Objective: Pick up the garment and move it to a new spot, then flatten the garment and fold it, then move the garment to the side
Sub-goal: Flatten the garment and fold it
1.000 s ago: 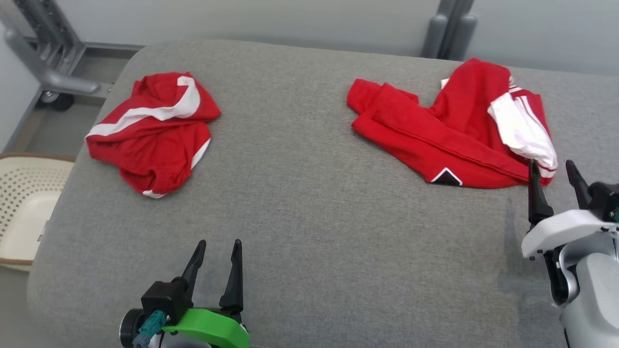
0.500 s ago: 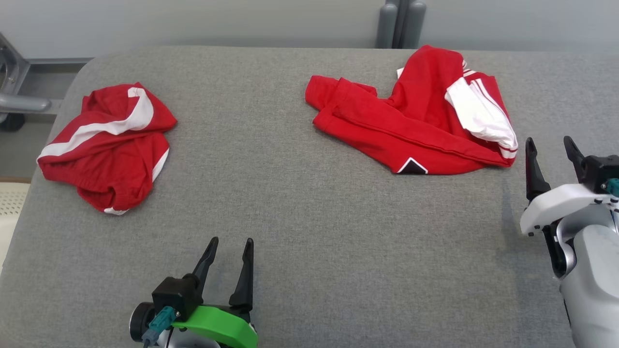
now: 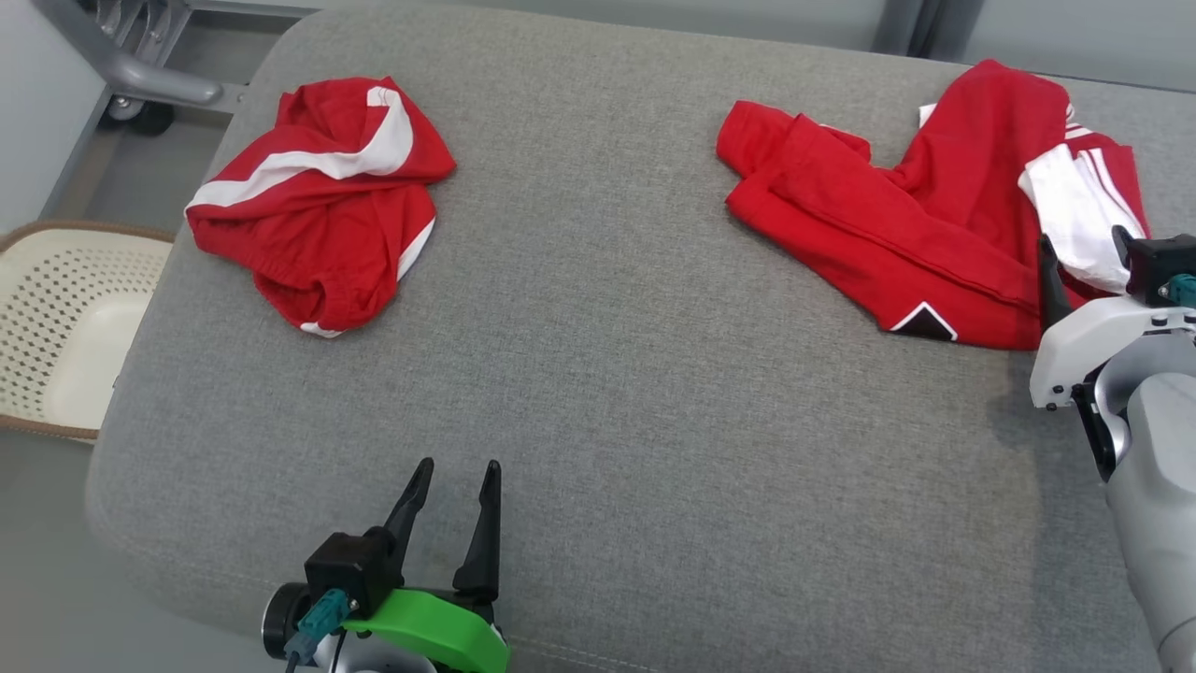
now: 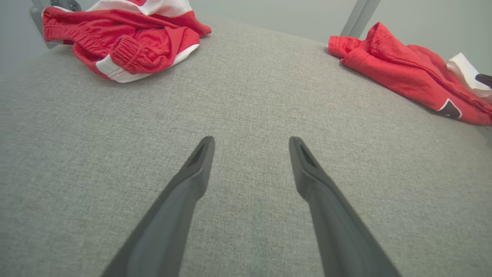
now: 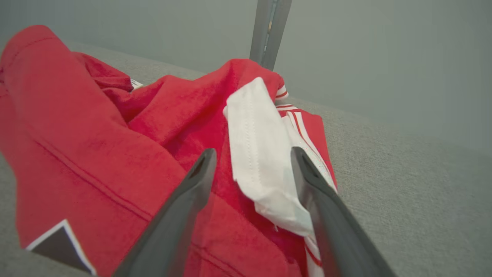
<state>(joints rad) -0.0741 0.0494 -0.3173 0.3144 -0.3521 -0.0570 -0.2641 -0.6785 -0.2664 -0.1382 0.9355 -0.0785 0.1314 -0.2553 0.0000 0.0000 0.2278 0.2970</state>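
Observation:
The garment [image 3: 888,234] is red with a white sleeve [image 3: 1074,220] and a black triangle patch. It lies crumpled at the far right of the grey padded surface [image 3: 607,374]. My right gripper [image 3: 1082,245] is open at the garment's near right end. In the right wrist view its fingers [image 5: 251,152] straddle the white sleeve [image 5: 261,154], with nothing gripped between them. Near the front edge my left gripper [image 3: 459,467] hangs open over bare grey fabric [image 4: 251,140], far from both garments.
A second red garment [image 3: 318,215] with white stripes lies bunched at the far left, also in the left wrist view [image 4: 134,42]. A cream perforated basket [image 3: 37,308] stands on the floor to the left. A grey metal frame [image 3: 140,75] is behind.
The head camera has shifted, so the whole picture has moved. My right gripper has come forward from beside the garment's corner to over its white sleeve. The left gripper has stayed in place.

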